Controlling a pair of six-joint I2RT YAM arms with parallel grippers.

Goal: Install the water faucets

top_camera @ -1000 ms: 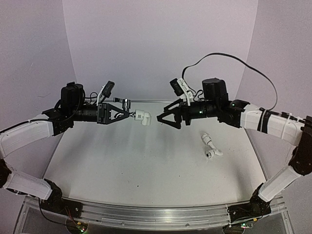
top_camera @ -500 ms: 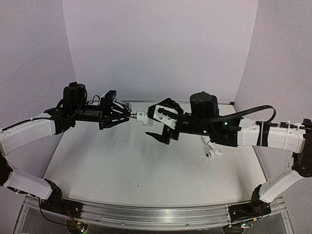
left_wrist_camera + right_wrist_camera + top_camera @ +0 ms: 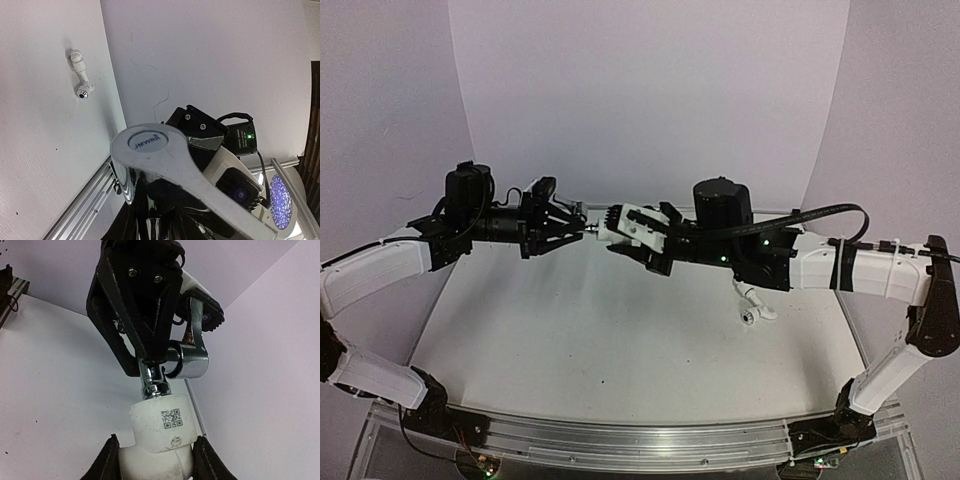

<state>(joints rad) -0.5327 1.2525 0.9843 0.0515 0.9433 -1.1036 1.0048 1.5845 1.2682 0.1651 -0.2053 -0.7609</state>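
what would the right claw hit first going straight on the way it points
The white fitting between its fingers; just beyond, likely the chrome faucet held by the left claw.

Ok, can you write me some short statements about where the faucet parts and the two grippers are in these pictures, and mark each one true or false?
1. The left gripper holds the chrome faucet up in the air. True.
2. The coded white fitting lies flat on the table. False: it is in the air at the faucet's lower end.
3. A second white fitting lies on the table near the right arm. True.
4. The right gripper is wide open and far from every part. False: its fingers press both sides of the coded white fitting.
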